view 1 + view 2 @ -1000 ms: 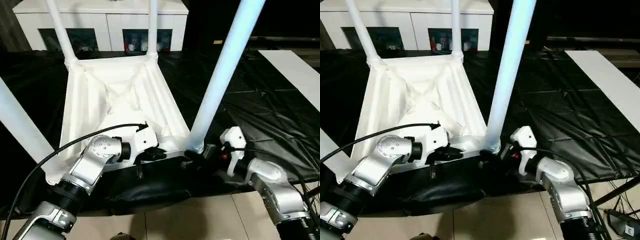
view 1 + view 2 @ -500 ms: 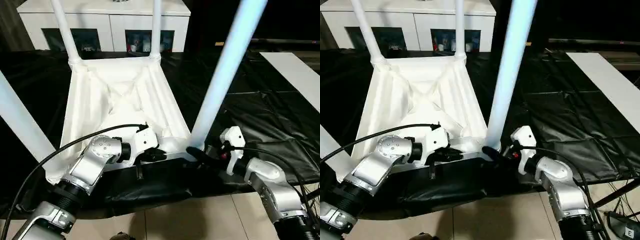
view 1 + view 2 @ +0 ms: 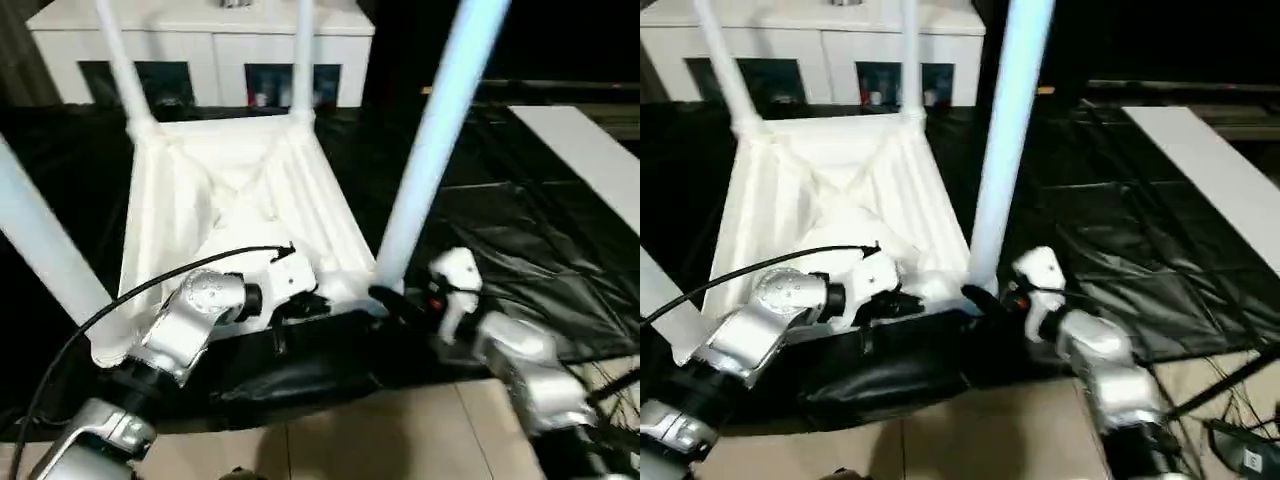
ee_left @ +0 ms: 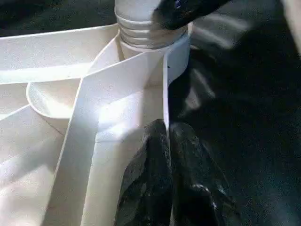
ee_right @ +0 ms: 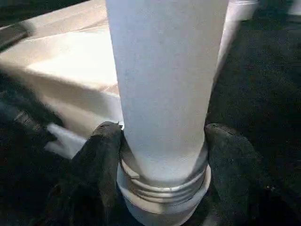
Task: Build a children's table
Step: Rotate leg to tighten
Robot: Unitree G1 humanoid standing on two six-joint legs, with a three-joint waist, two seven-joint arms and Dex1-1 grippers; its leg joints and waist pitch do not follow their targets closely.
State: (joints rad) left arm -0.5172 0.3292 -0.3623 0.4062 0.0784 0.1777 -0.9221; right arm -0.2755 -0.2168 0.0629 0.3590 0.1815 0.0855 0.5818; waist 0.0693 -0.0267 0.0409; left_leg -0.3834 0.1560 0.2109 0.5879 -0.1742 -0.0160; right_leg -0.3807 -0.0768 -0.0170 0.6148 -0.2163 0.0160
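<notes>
White tabletop (image 3: 230,200) lies upside down on a black sheet (image 3: 520,230), ribs up, with legs standing up from its corner sockets. A second ago the right claw (image 5: 162,155) was wide open beside the near right leg (image 3: 425,150). Now its fingers (image 5: 101,155) have come in around the bottom of that leg, one on each side, just above the ringed end that sits in the socket. They press against the leg and hold it. The leg looks to be in the same place as before.

The left claw (image 4: 167,155) is pinched tight on the thin near wall of the tabletop, one finger inside and one outside, as it was before. It is close to the corner where the right claw holds the leg.

Two more legs (image 3: 120,60) stand at the far corners, and another leg (image 3: 40,240) rises at the near left. A white cabinet (image 3: 210,50) stands behind.
</notes>
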